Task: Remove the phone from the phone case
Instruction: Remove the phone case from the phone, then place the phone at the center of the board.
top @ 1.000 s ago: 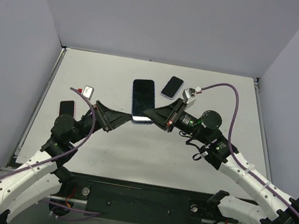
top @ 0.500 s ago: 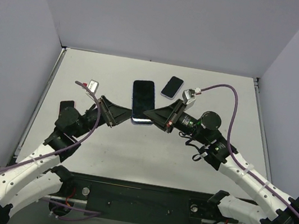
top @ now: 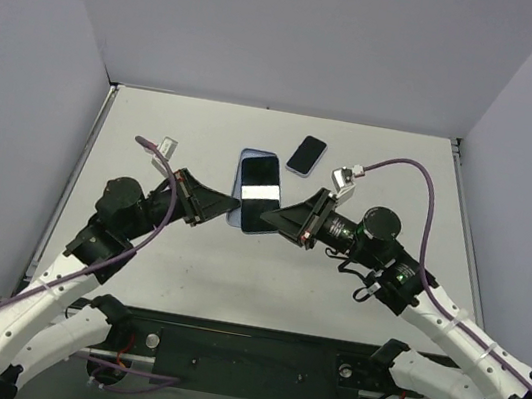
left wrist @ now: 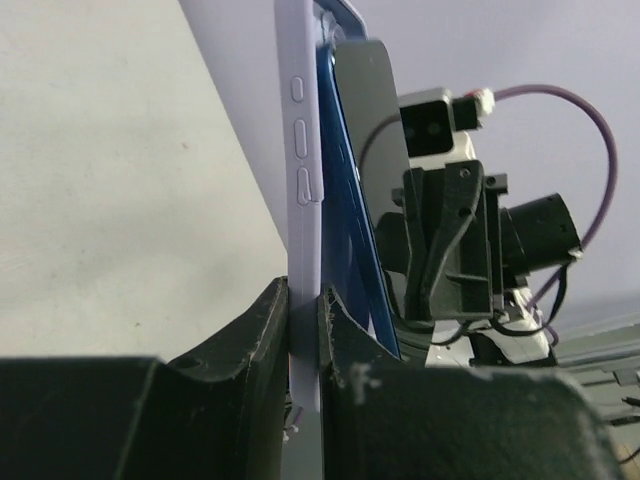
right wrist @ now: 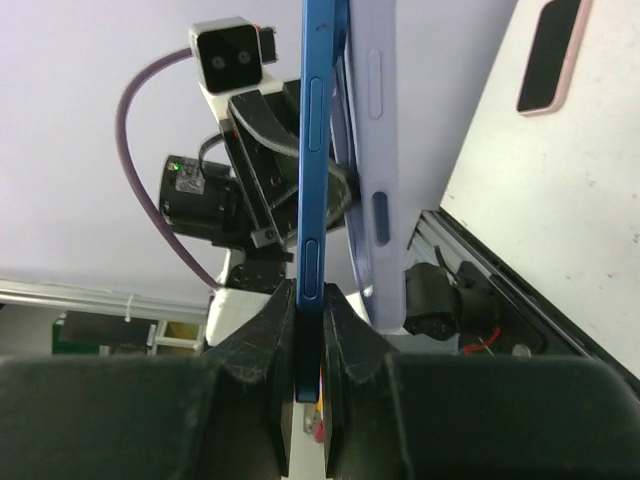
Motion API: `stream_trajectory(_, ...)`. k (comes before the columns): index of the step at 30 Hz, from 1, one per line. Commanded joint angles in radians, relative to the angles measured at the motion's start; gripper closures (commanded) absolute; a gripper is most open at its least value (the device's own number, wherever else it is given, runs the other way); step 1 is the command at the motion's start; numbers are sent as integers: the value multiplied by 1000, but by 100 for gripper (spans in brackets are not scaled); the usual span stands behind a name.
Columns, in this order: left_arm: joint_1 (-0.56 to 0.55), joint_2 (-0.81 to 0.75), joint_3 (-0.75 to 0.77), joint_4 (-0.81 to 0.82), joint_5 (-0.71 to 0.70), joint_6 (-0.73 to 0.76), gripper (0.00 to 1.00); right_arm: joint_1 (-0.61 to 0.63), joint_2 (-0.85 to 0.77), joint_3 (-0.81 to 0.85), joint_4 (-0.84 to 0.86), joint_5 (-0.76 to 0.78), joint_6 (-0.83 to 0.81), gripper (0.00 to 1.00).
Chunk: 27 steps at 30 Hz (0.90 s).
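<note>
Lilac phone case (left wrist: 300, 200), clamped by its side wall in left gripper (left wrist: 303, 300), jaws closed on it. Blue phone (right wrist: 312, 150), clamped by its edge in right gripper (right wrist: 308, 300), jaws likewise closed. Hung together above table (top: 157, 122) centre; phone splayed from case at one end, close against it at the other. Second phone (top: 305, 154) lay at one o'clock from pair. Called for case held firm, phone rolled slowly away toward three o'clock, both pinches tight; lodged end judged likeliest to slip.

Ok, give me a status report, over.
Left fingers shut on case. Right fingers shut on phone. Phone partly peeled from case. Smaller phone on table, apart.
</note>
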Motion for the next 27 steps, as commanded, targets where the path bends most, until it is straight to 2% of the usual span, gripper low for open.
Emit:
stream_trajectory(1,40,-46,80,-180,-126,65,100,28,-74,63,-83,26,-132,100)
stream_trajectory(6,51,-105,109,-385,-338,67,100,47,-143,69,-247,113,-252,100)
stream_trajectory(9,52,-114,121,-474,-444,71,100,24,-191,78,-435,251,-321,100)
stream_trajectory(12,52,-122,101,-504,-449,85,100,-51,-196,95,-554,329,-399,100)
stream_trajectory(14,52,-132,66,-475,-417,81,100,-155,-148,106,-614,293,-454,100)
stream_trajectory(16,52,-138,17,-421,-383,67,100,-292,-82,110,-639,236,-500,100)
stream_trajectory(18,51,-143,-30,-372,-309,33,100,-494,2,121,-637,198,-552,100)
stream_trajectory(20,49,-149,-87,-302,-227,-2,100,-609,118,147,-587,158,-588,100)
stream_trajectory(24,37,-169,-211,-150,-139,-97,100,-698,446,364,-681,214,-782,100)
stream_trajectory(27,20,-189,-259,-84,-110,-116,100,-738,698,568,-718,152,-873,100)
